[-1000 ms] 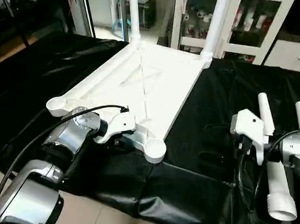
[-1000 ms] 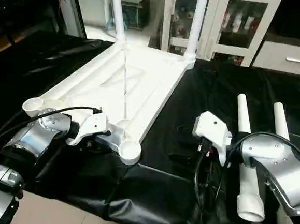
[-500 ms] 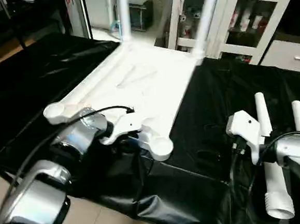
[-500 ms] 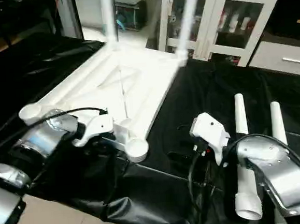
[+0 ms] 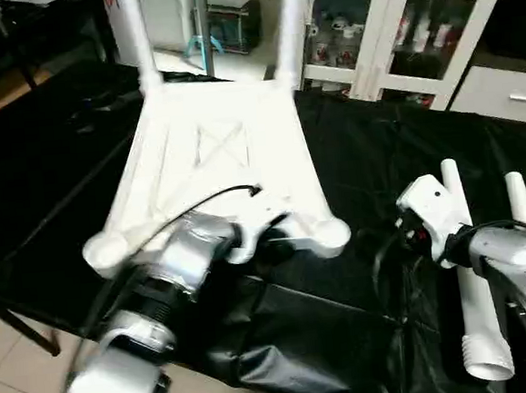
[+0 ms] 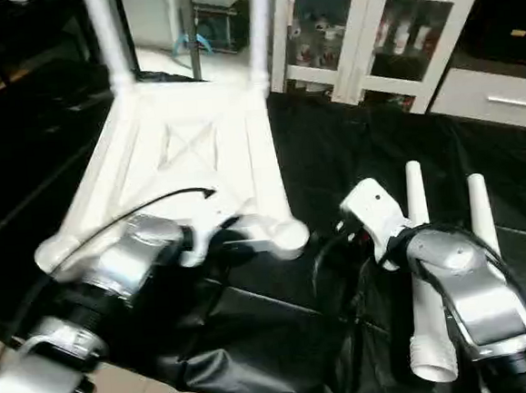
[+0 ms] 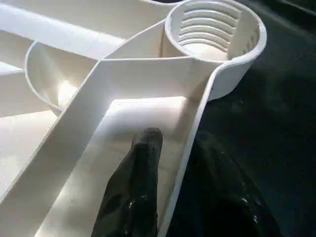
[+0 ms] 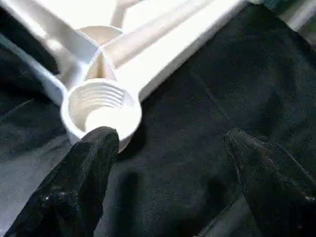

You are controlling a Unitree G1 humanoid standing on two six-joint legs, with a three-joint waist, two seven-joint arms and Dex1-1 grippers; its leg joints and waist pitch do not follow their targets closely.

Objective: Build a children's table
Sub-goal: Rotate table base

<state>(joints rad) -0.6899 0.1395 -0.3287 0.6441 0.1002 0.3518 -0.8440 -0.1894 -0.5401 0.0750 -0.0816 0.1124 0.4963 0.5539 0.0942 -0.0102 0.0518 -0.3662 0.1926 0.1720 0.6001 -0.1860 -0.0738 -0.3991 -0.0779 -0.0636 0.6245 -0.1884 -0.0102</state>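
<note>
The white table top point(image 5: 223, 149) lay upside down on the black bench point(image 5: 398, 177) with 2 legs point(image 5: 132, 34) up at its far side, the left jaws point(image 7: 170, 163) pinched its near edge wall, the right jaws point(image 8: 168, 148) stayed spread near the empty near-right socket point(image 5: 332, 235), so I think the left arm should hold steady while the right fetched 1 loose leg point(image 5: 470, 280).

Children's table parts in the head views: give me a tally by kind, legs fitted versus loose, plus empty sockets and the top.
White plastic square top, ribbed underside up: 1
White tube legs standing in the far corner sockets: 2
White tapered tube legs lying loose on the black cover: 2
Empty round corner sockets at the near edge: 2
Total: 7
</note>
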